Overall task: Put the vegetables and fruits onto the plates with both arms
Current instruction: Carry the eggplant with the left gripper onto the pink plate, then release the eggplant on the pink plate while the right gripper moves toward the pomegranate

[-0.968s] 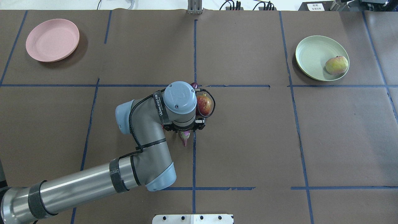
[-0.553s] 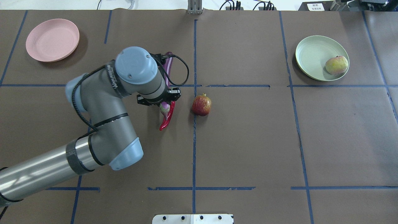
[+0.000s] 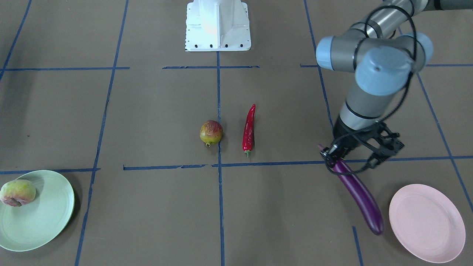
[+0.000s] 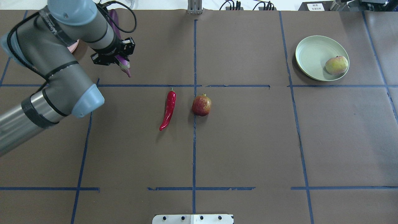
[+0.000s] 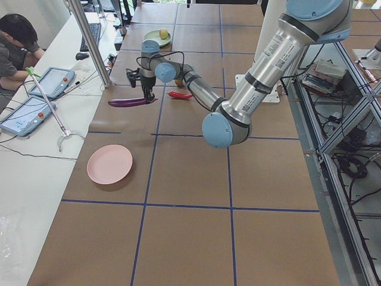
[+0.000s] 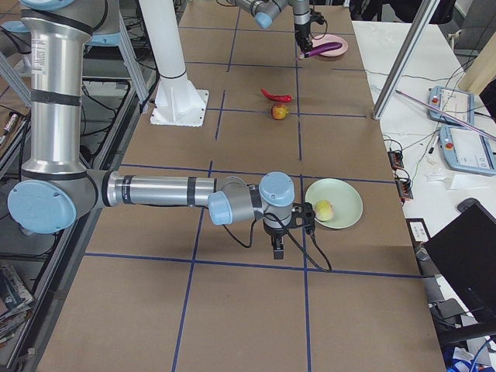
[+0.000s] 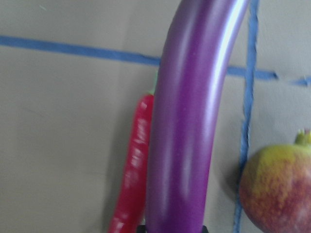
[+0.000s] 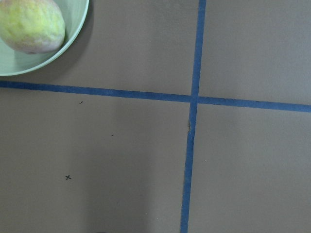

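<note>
My left gripper [image 3: 338, 155] is shut on the cap end of the long purple eggplant [image 3: 360, 197] and holds it in the air, beside the pink plate [image 3: 426, 221]. In the overhead view the gripper [image 4: 119, 60] and arm hide most of that plate. The red chili [image 4: 168, 109] and the pomegranate [image 4: 201, 105] lie side by side at the table's middle. The peach [image 4: 336, 64] lies on the green plate [image 4: 311, 53]. My right gripper [image 6: 277, 248] hangs near the green plate [image 6: 345, 198]; it is open.
The white base block [image 3: 218, 26] stands at the table's near edge. Blue tape lines [image 4: 194, 140] grid the brown table. An operator [image 5: 15, 44] sits at a side bench with tablets. A metal post [image 5: 89, 42] stands by the table's far edge.
My left arm has carried the eggplant from the table's middle to the far left, towards the pink plate. The chili and pomegranate now lie uncovered.
</note>
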`<state>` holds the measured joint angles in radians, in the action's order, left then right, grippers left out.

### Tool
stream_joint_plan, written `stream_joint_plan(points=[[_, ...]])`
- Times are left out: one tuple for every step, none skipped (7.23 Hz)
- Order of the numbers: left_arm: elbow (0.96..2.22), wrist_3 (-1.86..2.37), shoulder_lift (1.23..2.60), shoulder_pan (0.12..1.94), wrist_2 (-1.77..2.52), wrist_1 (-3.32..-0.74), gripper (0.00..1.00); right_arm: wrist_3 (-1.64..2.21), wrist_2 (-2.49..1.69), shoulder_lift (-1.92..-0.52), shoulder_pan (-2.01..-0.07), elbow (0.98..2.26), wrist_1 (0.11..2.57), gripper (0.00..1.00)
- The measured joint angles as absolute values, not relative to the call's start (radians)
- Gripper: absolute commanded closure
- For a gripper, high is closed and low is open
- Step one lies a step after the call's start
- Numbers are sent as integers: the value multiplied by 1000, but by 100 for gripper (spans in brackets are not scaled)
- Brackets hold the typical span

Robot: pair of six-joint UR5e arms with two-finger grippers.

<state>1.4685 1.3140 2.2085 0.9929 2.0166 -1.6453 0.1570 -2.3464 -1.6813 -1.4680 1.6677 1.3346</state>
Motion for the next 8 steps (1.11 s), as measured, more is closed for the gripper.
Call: stream_joint_plan(points=[[1330, 1193, 2214, 1066, 2048, -1690, 98, 157, -2347, -1690, -1468, 1674, 1333, 0], [1189, 1092, 2222, 1115, 2061, -1769, 96, 157, -2347, -1695, -1468, 1679, 1332, 0], [1040, 1008, 2235, 1149, 2065, -1872, 88, 157, -2347, -1698, -1468, 1682, 1332, 0], [919, 934, 2250, 1169, 2067, -1949, 64, 157, -2347, -1699, -1468, 1683, 1332, 0], [844, 857, 2258, 1180, 2067, -1986, 1, 157, -2347, -1699, -1468, 1683, 1332, 0], [809, 791, 2260, 1187, 2067, -2003, 0, 157, -2346, -1699, -1468, 1683, 1332, 0], [800, 744, 2258, 1194, 2072, -2020, 0, 157, -2347, -1698, -1468, 1684, 1331, 0], [808, 698, 2249, 1207, 2102, -2036, 0, 157, -2348, -1698, -1468, 1686, 1332, 0]])
